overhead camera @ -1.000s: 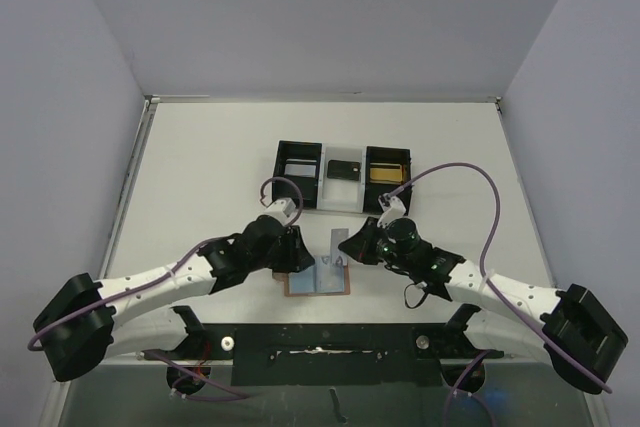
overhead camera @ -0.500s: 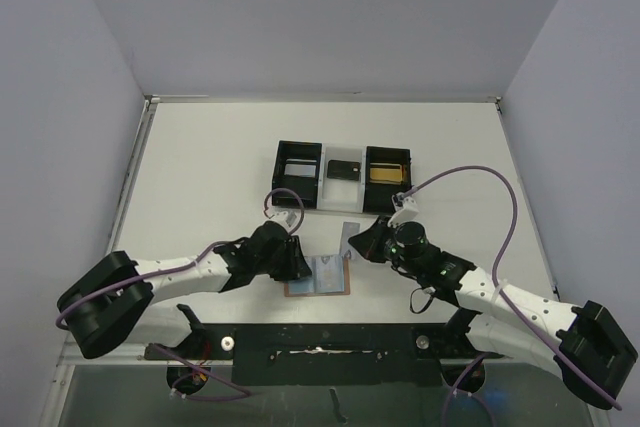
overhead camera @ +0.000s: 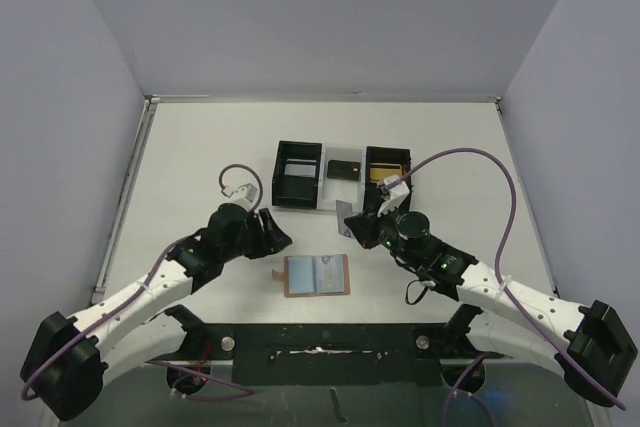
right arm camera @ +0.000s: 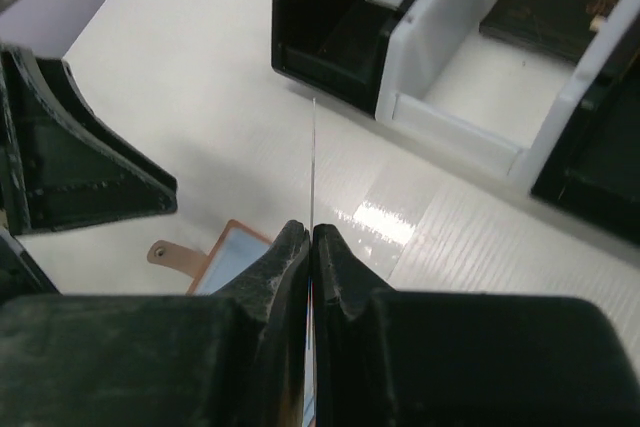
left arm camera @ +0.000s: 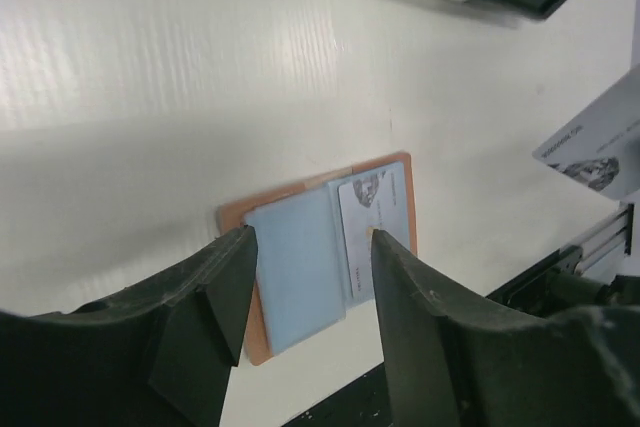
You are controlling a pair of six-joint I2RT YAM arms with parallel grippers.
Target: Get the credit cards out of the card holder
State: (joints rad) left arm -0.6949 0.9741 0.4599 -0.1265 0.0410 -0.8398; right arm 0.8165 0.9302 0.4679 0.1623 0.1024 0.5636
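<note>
The silver card (left arm camera: 605,147) is out of the wallet (overhead camera: 316,275) now, pinched tight in the right fingers (right arm camera: 285,262) near the tray (overhead camera: 298,145). The left fingers (left arm camera: 225,277) have let go and hang open. The wallet lies open on the table (overhead camera: 200,167). I think the card goes in the tray next.

The top view looks down for you from above and behind the arm bases, far enough back to take in the whole table (overhead camera: 200,162), tray (overhead camera: 297,145) and card holder (overhead camera: 317,275). Your left wrist camera looks steeply down past its own fingers (left arm camera: 220,287), close over the card holder, with the tray's edge at the top. Your right wrist camera sits low, facing the tray close ahead, with a corner of the card holder below.
</note>
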